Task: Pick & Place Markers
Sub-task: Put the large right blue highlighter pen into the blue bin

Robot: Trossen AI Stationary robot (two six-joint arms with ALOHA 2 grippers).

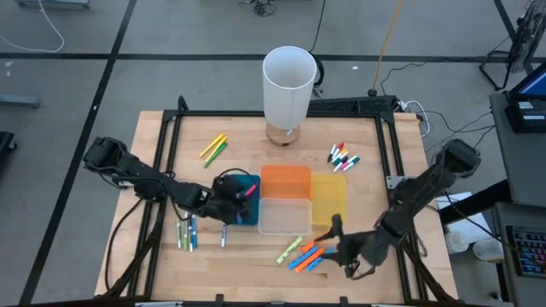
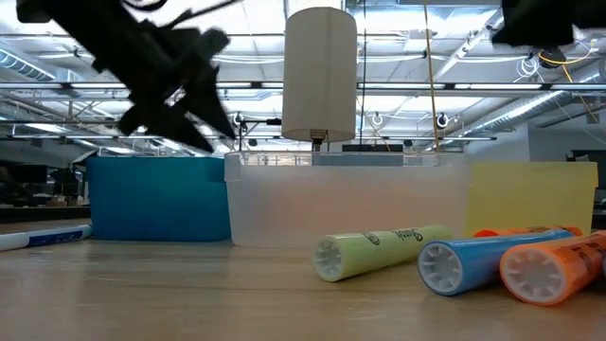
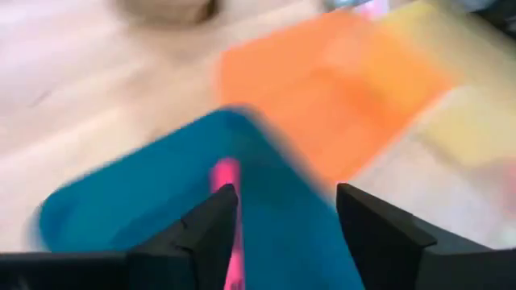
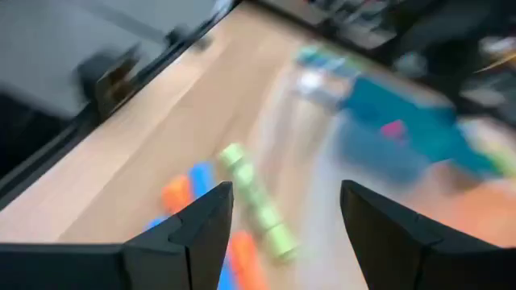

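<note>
The left end effector (image 1: 241, 198) hangs over the blue bin (image 1: 247, 215), its fingers spread apart and gripping nothing; a pink marker (image 3: 227, 211) lies in that bin just below and between them. The right end effector (image 1: 339, 247) hovers low beside a loose cluster of markers (image 1: 303, 254) (light green, blue, orange) on the surface (image 1: 153, 162), its fingers wide apart and empty.

The high view shows the other markers: two yellow and one green, white ones with coloured caps (image 1: 343, 158), and a few (image 1: 188, 232) left of the blue bin. The low view shows the cluster's capped ends up close.

The orange bin (image 1: 285, 181), yellow bin (image 1: 328, 198) and clear bin (image 1: 283, 216) stand touching; I cannot see any contents.
</note>
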